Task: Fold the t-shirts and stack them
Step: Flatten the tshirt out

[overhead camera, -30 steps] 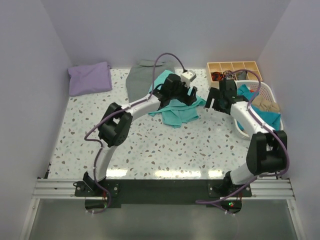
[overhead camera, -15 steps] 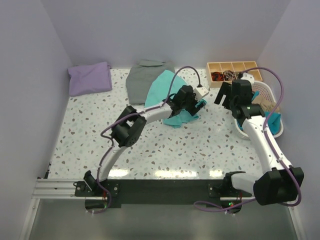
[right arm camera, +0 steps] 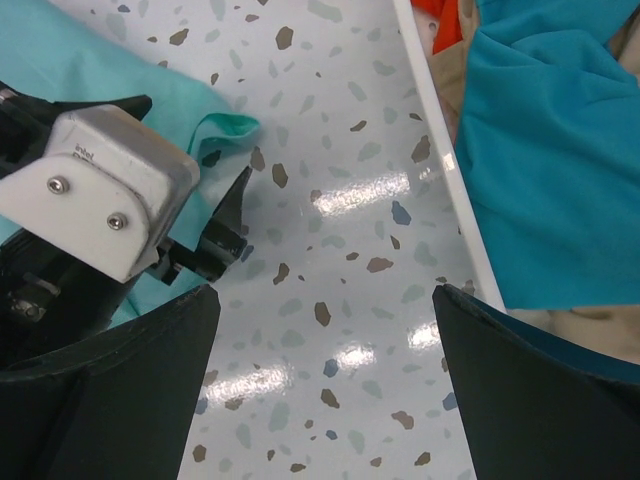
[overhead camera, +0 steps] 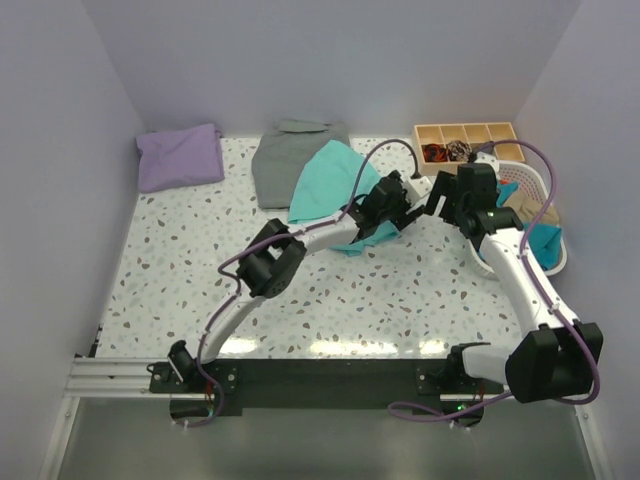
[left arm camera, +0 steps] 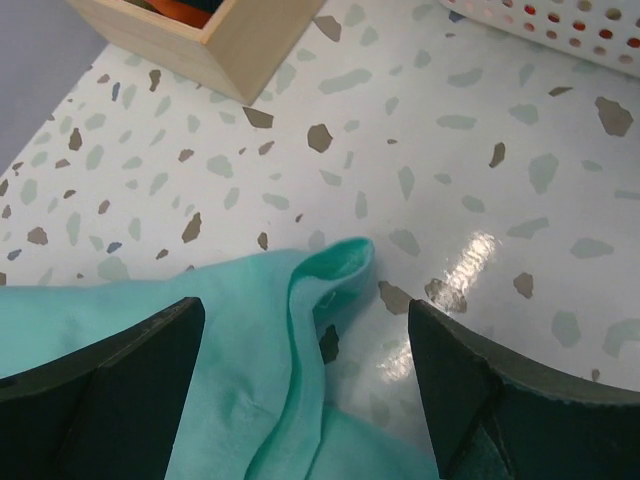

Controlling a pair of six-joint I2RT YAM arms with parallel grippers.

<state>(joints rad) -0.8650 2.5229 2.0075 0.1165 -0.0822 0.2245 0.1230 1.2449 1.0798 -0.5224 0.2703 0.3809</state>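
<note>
The white perforated plastic basket (right arm camera: 432,150) at right holds crumpled blue-teal cloth (right arm camera: 540,150). The wooden divided tray (overhead camera: 467,133) at upper right holds dark oddments. The turquoise t-shirt (overhead camera: 325,180) lies upper centre on the speckled surface (overhead camera: 200,260). The left gripper (left arm camera: 305,370) hovers spread wide over its edge, and the right gripper (right arm camera: 325,385) is spread wide and empty.

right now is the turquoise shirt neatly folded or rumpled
Rumpled, not neatly folded: the turquoise shirt lies unevenly, partly over the grey shirt, with a raised crease at its edge.

White links (overhead camera: 520,265), black joints (overhead camera: 275,262), purple cables (overhead camera: 383,146), black fingers (left arm camera: 110,390).

The turquoise t-shirt (overhead camera: 320,183) lies partly hidden — under the left arm (overhead camera: 326,233).
</note>
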